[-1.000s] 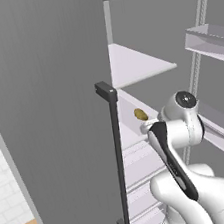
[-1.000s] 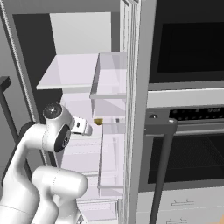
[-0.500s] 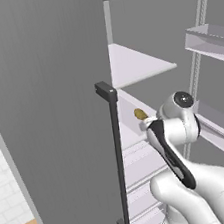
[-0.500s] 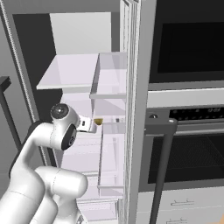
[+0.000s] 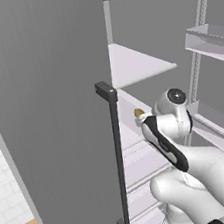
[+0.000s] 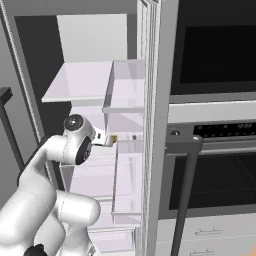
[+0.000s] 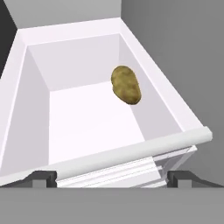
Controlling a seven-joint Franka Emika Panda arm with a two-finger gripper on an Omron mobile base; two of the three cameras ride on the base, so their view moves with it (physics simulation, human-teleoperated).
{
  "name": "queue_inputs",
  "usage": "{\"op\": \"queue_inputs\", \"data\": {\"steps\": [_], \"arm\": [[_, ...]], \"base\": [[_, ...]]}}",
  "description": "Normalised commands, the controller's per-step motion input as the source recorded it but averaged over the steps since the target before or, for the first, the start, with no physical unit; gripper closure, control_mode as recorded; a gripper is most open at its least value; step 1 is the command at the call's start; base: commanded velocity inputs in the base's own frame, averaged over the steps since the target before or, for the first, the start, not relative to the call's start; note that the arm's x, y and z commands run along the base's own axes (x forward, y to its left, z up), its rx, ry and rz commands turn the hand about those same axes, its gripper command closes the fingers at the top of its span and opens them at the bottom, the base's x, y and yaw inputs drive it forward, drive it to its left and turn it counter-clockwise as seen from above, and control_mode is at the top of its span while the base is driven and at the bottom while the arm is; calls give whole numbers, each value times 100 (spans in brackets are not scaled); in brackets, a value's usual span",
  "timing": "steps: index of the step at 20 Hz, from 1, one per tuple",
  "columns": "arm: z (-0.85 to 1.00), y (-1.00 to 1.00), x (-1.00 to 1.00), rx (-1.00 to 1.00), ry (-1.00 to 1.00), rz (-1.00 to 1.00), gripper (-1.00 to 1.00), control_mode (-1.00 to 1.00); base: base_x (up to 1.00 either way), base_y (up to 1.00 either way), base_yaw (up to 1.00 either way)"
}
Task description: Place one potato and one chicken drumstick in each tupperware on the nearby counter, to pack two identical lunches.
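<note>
A potato [image 7: 126, 85] is seen lying in a white fridge bin [image 7: 26, 100], against its right wall. The claw [image 7: 111, 178] is held wide open, empty, short of the bin's rim. It should be centred over the potato and lowered clear of the wall before closing.

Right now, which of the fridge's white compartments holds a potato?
The open bin in front of the open gripper, just below the wide shelf; the potato lies by one side wall.
</note>
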Motion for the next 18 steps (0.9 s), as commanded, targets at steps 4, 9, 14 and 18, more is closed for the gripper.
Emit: {"op": "queue_inputs", "data": {"steps": [4, 9, 14, 18], "arm": [[-4, -1, 37, -2, 1, 0, -100, -100], [-3, -4, 29, -2, 0, 0, -100, -100], [-3, -2, 24, 0, 0, 0, -100, -100], [-9, -5, 27, 0, 0, 0, -100, -100]], "base": [[0, 0, 0], [0, 0, 0], [0, 0, 0], [0, 0, 0]]}}
